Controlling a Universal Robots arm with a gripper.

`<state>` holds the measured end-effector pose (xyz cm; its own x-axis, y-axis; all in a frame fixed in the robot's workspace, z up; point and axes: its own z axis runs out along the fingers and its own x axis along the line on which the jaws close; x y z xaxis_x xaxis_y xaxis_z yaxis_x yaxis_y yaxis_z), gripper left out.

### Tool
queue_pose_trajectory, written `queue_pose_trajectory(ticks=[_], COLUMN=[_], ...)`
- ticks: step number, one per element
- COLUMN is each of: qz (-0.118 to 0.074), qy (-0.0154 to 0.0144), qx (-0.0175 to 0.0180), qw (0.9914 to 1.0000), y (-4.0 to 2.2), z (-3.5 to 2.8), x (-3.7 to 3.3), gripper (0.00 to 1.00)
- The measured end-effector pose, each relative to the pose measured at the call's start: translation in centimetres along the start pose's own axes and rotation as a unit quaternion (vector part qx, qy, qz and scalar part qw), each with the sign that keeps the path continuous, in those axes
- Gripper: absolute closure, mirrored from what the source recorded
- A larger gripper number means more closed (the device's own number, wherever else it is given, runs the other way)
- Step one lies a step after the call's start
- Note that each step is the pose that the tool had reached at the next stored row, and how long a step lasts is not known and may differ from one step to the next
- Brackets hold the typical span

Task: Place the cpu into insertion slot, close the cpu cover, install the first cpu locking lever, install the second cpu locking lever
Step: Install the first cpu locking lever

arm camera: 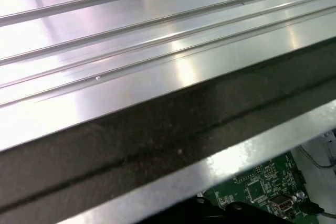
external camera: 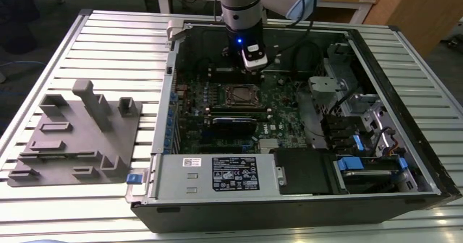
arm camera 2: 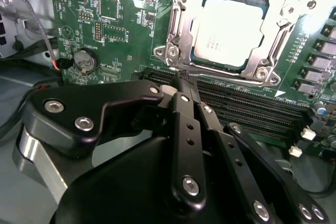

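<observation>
The cpu (arm camera 2: pixel 231 27) lies flat in the insertion slot (external camera: pixel 241 95), its silver-grey face showing through the window of the cpu cover (arm camera 2: pixel 180 24). The cover's metal frame is down around the chip. My gripper (arm camera 2: pixel 182 78) hangs just off one edge of the slot, above the black memory slots (arm camera 2: pixel 247 111). Its black fingers (arm camera 2: pixel 187 124) meet at the tip with nothing between them. In the exterior view the gripper (external camera: pixel 250 64) stands inside the open computer case, just beyond the slot. I cannot make out how the locking levers stand.
The green board (external camera: pixel 278 110) fills the case floor, with a coin battery (arm camera 2: pixel 85 60) and cables (arm camera 2: pixel 26 19) near the gripper. Case walls (external camera: pixel 168 107) ring the board. A power supply box (external camera: pixel 217 173) sits at the front. A grey fixture (external camera: pixel 76 134) lies on the slatted table (external camera: pixel 116 42).
</observation>
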<state>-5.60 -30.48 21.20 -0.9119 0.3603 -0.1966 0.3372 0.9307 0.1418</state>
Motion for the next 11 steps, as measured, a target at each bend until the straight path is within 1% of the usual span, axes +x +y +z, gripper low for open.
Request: queue_pose_trajectory(ticks=[5, 6, 7, 8, 9, 11], qz=[0.0, 0.0, 0.0, 0.001, 0.001, 0.002], qy=[0.0002, 0.0017, 0.0054, 0.0122, 0.0209, 0.0372], qx=[0.0003, 0.0009, 0.0025, 0.0055, 0.0095, 0.0173], qw=[1.0, 1.0, 0.99998, 0.99991, 0.99973, 0.99916], y=[0.0, 0.0, 0.0, 0.0, 0.01, 0.02], z=[-0.01, 0.0, 0.01, 0.02, 0.05, 0.08], x=[0.0, 0.0, 0.0, 0.0, -0.03, -0.08], gripper=[0.89, 0.89, 0.89, 0.89, 0.89, 0.89])
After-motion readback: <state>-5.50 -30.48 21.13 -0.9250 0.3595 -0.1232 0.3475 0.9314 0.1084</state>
